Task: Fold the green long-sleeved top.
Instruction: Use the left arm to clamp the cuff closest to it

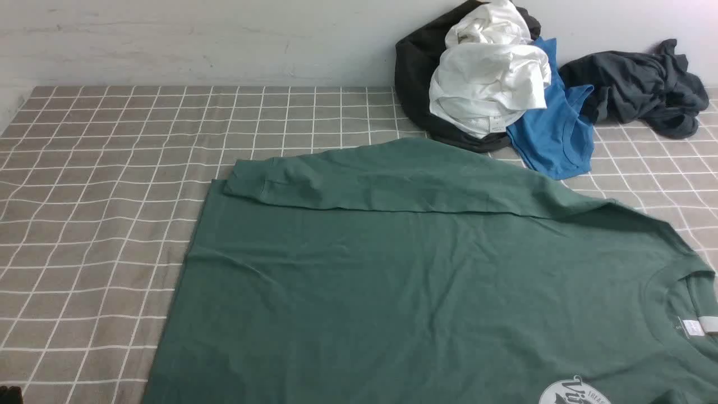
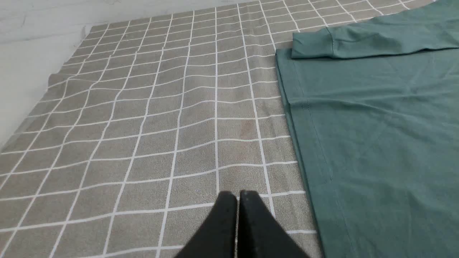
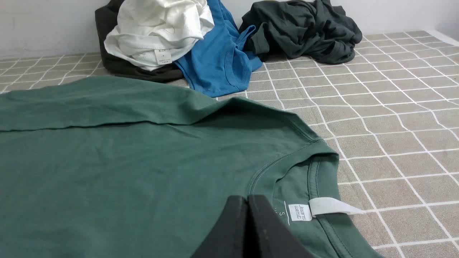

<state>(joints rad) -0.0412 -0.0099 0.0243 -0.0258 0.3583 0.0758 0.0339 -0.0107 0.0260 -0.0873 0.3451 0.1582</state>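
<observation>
Dark green long-sleeved top [image 1: 392,292] flat, 1 sleeve [image 1: 381,179] folded across.
Left gripper [image 2: 237,195], right gripper [image 3: 247,199]: jaws pressed together, empty.

Green long-sleeved top [image 1: 426,292] flat, sleeve folded across

a grey-brown cloth [image 1: 101,224] ruled with a white grid is spread over the whole surface and is slightly rippled toward 9 o'clock. the green long-sleeved top [image 1: 392,280] is laid flat on it from the centre to 5 o'clock. at 1 o'clock a black garment [image 1: 412,73] and a blue shirt [image 1: 552,140] are heaped, with a dark grey garment [image 1: 639,84] just beside them at 2 o'clock.
</observation>
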